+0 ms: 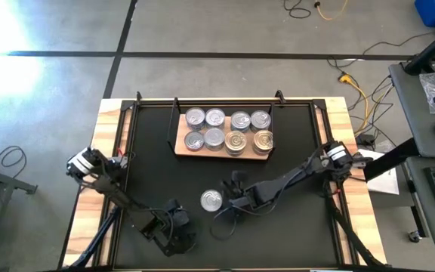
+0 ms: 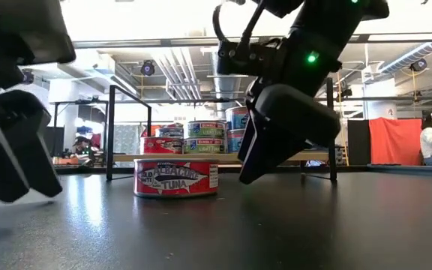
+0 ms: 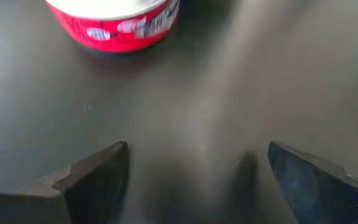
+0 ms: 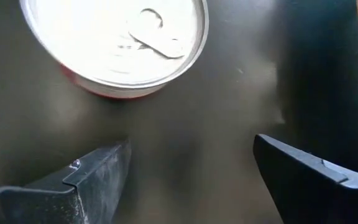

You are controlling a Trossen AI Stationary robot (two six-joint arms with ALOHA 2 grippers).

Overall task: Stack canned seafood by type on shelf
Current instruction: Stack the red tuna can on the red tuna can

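Right gripper (image 1: 231,198) hangs wide apart and empty just beside the lone red tuna tin (image 1: 211,200) on the black mat (image 1: 293,151). We see the left gripper (image 1: 174,227) spread as wide, nearer the mat's front edge, holding nothing. Eight tins (image 1: 228,130) sit on the wooden shelf (image 1: 180,149); the low view suggests stacks, though we cannot count the layers.

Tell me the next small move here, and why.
Probably bring the right gripper forward over the loose can and close on it. That can sits alone on the black mat, just beside the gripper's open fingers, while the other cans already stand on the shelf. The left gripper waits open nearby.
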